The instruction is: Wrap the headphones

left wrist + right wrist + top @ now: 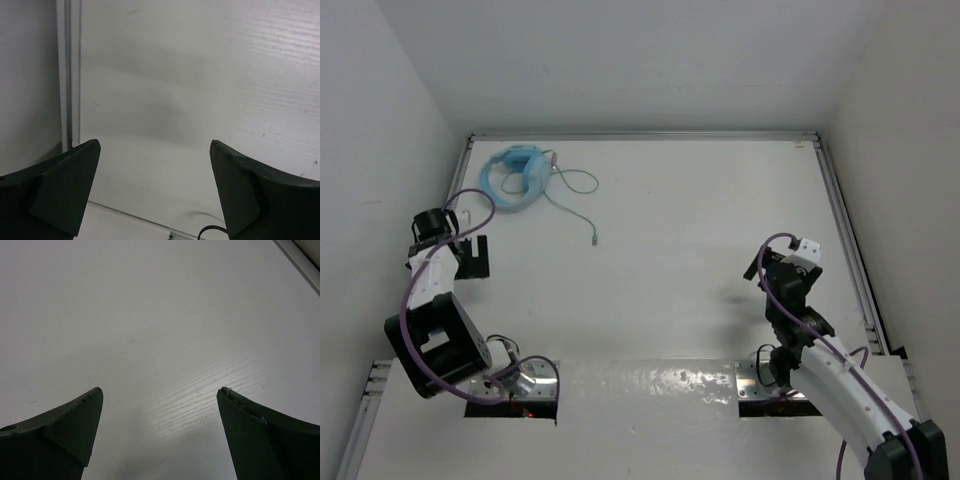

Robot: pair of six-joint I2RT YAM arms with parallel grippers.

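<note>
My left gripper [155,150] holds its jaws wide apart, with nothing between them but bare table [200,75]. A metal rail [67,75] runs just outside my left finger. My right gripper [160,392] is spread apart and empty too, over the same white surface, with an edge rail [300,260] ahead and to its right. The headphones [515,170] lie ahead of my left jaws by the far left corner, apart from them and well away from my right jaws. Their cable [572,213] trails loose toward the right-jaw side, ending in the plug [595,238].
</note>
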